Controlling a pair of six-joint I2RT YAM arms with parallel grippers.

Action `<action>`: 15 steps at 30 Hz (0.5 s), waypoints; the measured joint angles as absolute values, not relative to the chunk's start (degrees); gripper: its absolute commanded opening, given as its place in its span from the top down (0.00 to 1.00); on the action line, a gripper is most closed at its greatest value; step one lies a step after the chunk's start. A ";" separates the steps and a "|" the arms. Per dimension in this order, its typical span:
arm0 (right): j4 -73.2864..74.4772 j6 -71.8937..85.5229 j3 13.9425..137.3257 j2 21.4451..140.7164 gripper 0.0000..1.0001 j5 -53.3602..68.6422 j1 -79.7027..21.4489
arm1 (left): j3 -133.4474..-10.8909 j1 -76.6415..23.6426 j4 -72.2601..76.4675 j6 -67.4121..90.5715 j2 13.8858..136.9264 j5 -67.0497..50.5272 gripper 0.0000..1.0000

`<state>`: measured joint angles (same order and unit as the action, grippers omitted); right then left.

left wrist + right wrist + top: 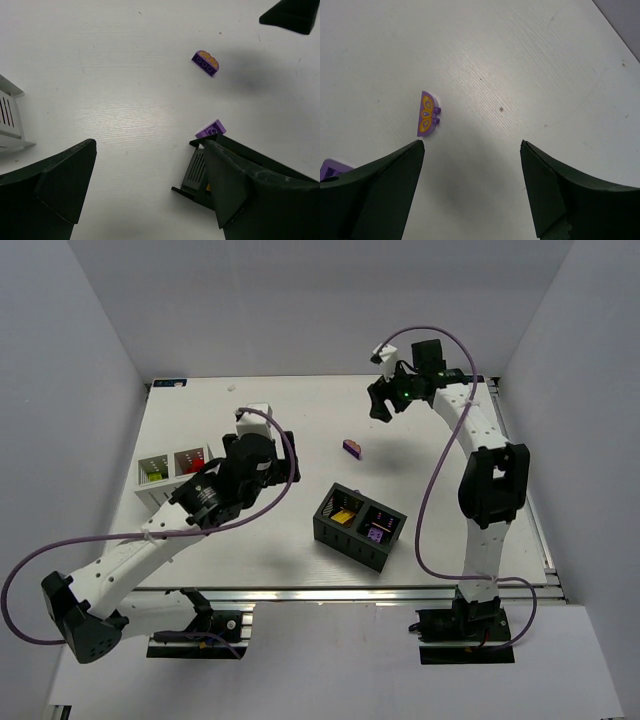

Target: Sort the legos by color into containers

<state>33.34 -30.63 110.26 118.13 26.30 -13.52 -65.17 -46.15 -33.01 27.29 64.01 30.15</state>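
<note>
While the purple brick (352, 448) lies beyond the black box (340, 540), the right hand (471, 145) (wide, empty) hangs nearest it.

left arm (140, 555), right arm (480, 550): white links, black joints | cables (419, 530): purple | left claw (149, 145), right claw (472, 145): black

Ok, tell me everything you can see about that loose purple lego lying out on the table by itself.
The loose purple lego is a small half-round piece that looks like smooth plastic, with a yellow-orange pattern printed on its flat face. It lies on its side, printed face up, its studs pointing sideways along the table. It sits in the open toward the far middle of the table, beyond the black box and clear of it. Only the table touches it.
</note>
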 measured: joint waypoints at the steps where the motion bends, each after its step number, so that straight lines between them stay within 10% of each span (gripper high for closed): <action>1: 33.50 -29.23 111.13 118.91 0.18 24.75 -14.11 | -66.50 -45.87 -33.58 28.10 64.62 30.55 0.02; 15: 35.97 -17.23 111.98 123.81 0.19 15.94 -21.45 | -73.91 -44.99 -42.30 36.16 67.66 29.76 0.02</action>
